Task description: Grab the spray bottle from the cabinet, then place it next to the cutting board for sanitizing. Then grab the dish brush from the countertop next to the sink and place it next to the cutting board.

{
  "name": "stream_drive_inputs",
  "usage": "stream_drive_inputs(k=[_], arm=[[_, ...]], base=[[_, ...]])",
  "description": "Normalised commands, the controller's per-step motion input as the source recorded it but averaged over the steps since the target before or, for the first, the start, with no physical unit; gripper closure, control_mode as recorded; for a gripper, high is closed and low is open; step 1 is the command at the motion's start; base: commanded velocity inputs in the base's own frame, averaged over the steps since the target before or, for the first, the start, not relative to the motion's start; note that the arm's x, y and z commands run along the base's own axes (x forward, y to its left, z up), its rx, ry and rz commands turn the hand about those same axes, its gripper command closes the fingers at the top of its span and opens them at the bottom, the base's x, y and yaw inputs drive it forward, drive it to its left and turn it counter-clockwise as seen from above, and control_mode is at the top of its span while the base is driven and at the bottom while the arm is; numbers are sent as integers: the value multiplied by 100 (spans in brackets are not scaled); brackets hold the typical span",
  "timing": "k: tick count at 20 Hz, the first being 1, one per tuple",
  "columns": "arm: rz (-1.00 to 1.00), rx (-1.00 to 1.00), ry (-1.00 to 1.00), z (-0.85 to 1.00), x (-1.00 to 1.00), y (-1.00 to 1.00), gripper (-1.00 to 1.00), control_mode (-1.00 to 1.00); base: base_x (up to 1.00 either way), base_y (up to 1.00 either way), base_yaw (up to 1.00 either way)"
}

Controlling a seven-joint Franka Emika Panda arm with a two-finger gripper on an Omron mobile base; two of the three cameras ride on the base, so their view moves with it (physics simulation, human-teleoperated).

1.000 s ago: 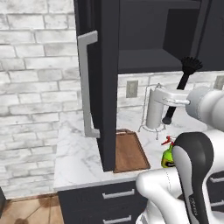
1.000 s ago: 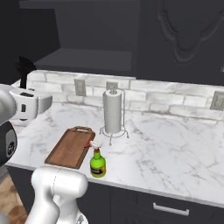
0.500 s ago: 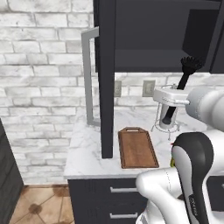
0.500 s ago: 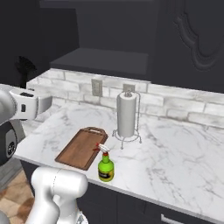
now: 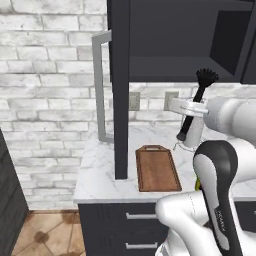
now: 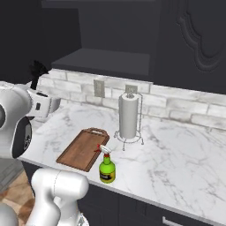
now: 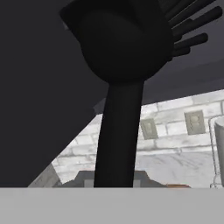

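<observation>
The slim black dish brush (image 5: 194, 110) is up in the air, bristle head (image 6: 37, 69) topmost, and my gripper (image 5: 188, 111) is shut on its handle. The hand view looks up along the dish brush (image 7: 119, 127) from close by. It hangs in front of the white marble countertop (image 6: 176, 163), nearer to me than the reddish-brown cutting board (image 5: 157, 169). The green spray bottle (image 6: 107, 165) stands upright on the counter by the cutting board (image 6: 84, 149), near the front edge. The dark cabinet's door (image 5: 119, 90) stands open. The sink is out of view.
A paper towel holder (image 6: 128, 117) stands behind the board near the brick wall. The open cabinet door's grey bar handle (image 5: 100, 90) juts out left of the board. Dark drawers (image 5: 120, 220) run under the counter. My own arm (image 5: 217, 190) covers the counter's right part.
The base has moved, so the whole scene has shifted in both base views. The brush stays held high in the shut gripper; board and bottle keep their places on the counter.
</observation>
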Motion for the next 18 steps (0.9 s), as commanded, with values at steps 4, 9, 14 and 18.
stream_drive_inputs(k=[4, 9, 14, 18], arm=[[-1, 0, 33, -43, 52, 33, 100, -100], [-7, -5, 47, -27, 47, 33, 100, -100], [-3, -2, 41, -45, 31, 15, 100, -100], [0, 0, 18, -54, 3, 0, 100, -100]], base=[[0, 0, 0], [0, 0, 0], [0, 0, 0], [0, 0, 0]])
